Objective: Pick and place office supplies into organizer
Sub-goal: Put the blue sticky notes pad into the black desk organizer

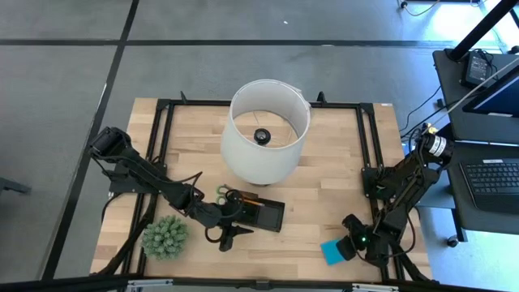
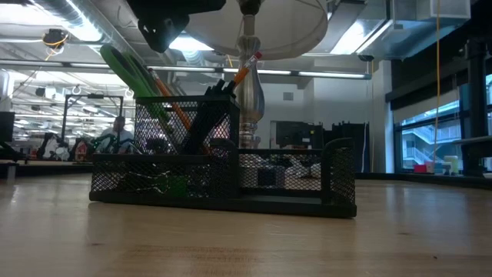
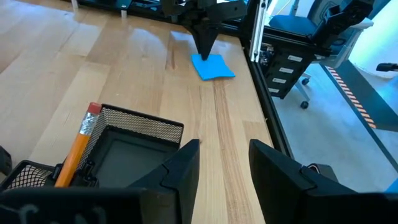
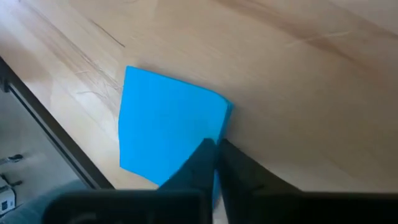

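Note:
The blue sticky-note pad (image 4: pixel 168 124) lies on the wood near the table's front right corner (image 1: pixel 331 253). My right gripper (image 4: pixel 215 148) points down on it, shut on its edge; the left wrist view shows this gripper (image 3: pixel 205 46) from across the table. The black mesh organizer (image 1: pixel 261 212) stands in the middle near the front. It holds green-handled scissors (image 1: pixel 220 193) and an orange pencil (image 3: pixel 78 149), which lean against its wall. My left gripper (image 3: pixel 224 162) hangs open beside the organizer's near side (image 1: pixel 231 235), with nothing between its fingers. My right gripper pinches one edge of the sticky-note pad (image 4: pixel 216 129) between its two fingers, close to a corner. The fingers come from above, slanting down. The rest of the pad lies on the table.
A big white lampshade (image 1: pixel 266 130) stands just behind the organizer. A spiky green plant ball (image 1: pixel 165 237) sits at the front left by my left arm. Bare wood lies between the organizer and the pad. A black frame rail (image 3: pixel 258 37) runs along the table's right edge.

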Tool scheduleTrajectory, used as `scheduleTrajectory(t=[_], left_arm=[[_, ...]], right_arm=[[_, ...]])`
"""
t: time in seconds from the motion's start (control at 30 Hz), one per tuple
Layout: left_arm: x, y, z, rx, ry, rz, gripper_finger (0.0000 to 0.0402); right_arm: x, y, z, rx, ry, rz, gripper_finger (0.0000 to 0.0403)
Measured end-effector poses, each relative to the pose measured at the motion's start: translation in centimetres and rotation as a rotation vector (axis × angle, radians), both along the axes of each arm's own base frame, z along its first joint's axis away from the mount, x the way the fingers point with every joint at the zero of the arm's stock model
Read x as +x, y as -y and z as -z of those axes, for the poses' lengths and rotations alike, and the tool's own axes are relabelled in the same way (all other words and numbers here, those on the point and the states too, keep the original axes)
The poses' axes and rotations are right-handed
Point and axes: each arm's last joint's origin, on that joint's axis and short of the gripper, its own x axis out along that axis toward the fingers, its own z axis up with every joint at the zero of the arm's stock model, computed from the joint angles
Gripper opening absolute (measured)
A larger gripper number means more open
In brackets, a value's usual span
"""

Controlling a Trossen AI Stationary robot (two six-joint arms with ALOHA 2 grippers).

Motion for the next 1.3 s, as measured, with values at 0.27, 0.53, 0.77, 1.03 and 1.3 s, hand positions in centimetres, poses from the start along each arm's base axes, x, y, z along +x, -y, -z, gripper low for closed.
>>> scheduleTrajectory(t=[0.27, 0.53, 0.77, 1.03, 1.3], left_arm=[[0.0, 0.0, 0.0, 0.000, 0.000, 0.000, 0.0132], [0.0, 0.0, 0.0, 0.000, 0.000, 0.000, 0.0132], [0.0, 0.0, 0.0, 0.023, 0.001, 0.010, 0.0132], [-0.3, 0.5, 0.0, 0.065, 0.009, 0.047, 0.0132], [-0.8, 1.4, 0.0, 0.046, 0.004, 0.076, 0.0132]], right_arm=[[0.1, -0.2, -0.1, 0.014, 0.016, -0.013, 0.0007], [1.0, -1.6, -1.6, 0.034, 0.089, -0.033, 0.0004], [3.7, -2.2, -4.0, -0.023, 0.258, 0.012, 0.0004], [9.3, -1.2, -7.9, -0.129, 0.377, 0.000, 0.0004], [13.4, 2.0, -9.4, -0.184, 0.418, 0.181, 0.0004]])
